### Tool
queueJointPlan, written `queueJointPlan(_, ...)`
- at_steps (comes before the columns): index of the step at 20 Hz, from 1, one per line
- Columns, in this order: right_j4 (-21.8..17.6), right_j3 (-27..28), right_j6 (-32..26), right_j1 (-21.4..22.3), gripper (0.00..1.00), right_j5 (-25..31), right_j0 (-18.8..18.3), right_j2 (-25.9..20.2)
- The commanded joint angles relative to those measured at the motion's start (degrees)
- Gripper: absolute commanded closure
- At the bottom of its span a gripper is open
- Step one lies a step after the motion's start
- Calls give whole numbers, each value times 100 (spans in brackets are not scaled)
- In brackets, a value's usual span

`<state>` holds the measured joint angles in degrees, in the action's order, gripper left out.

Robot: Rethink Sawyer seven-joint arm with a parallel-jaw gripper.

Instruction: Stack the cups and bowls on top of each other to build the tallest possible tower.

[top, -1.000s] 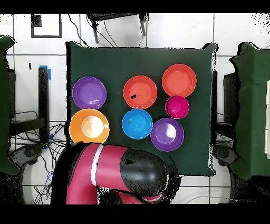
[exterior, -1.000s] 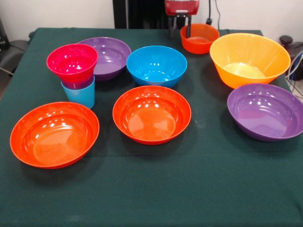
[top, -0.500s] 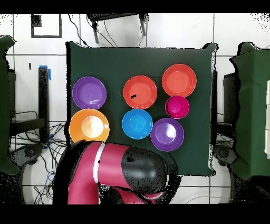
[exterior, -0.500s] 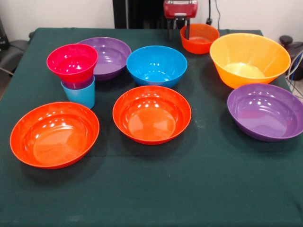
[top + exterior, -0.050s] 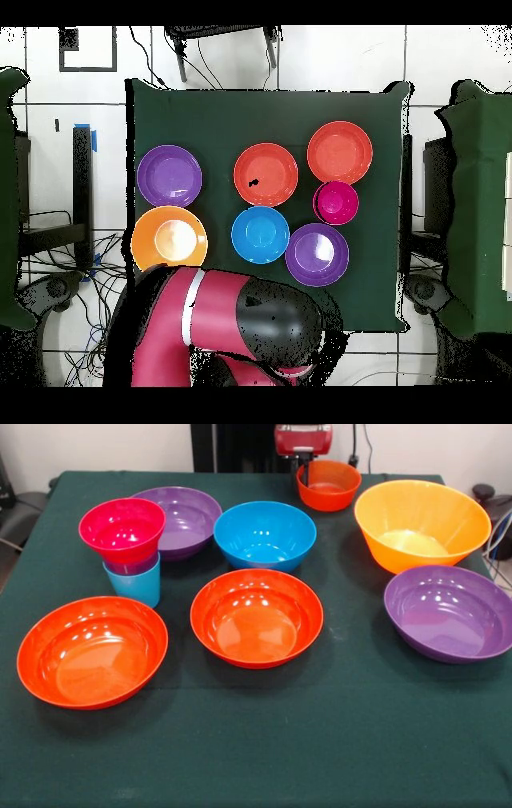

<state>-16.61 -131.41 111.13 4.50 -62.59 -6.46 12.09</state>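
Gripping the left rim of the small orange bowl (image 5: 328, 485), the gripper (image 5: 305, 471) hangs at the back of the table (image 5: 256, 744) with one finger inside the bowl and one outside, closed on its wall. Whether the bowl sits on the cloth or is lifted off it, I cannot tell. From above, the red and black arm (image 5: 235, 325) hides both the gripper and that bowl.

Over on the front view's left stands the tower (image 5: 128, 548): a light blue cup (image 5: 136, 584) at the bottom, a purple cup (image 5: 132, 566) nested in it with only its rim showing, and a pink bowl (image 5: 122, 528) seated on top. Just behind it, touching or nearly so, is a wide purple bowl (image 5: 182, 520). A blue bowl (image 5: 264, 534) sits mid-table, with one orange-red bowl (image 5: 256, 616) in front of it and another (image 5: 92, 650) at the near left. On the right stand a big yellow-orange bowl (image 5: 422, 524) and, nearer, a second purple bowl (image 5: 448, 612), close together.
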Motion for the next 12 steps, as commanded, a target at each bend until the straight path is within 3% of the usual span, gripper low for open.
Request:
queueJointPlan(1,84,850,987,-18,100,80,-141,-359)
queueJointPlan(7,-151,678,990,243,100,292,-272,-365)
queueJointPlan(12,-188,347,974,750,100,568,-319,-368)
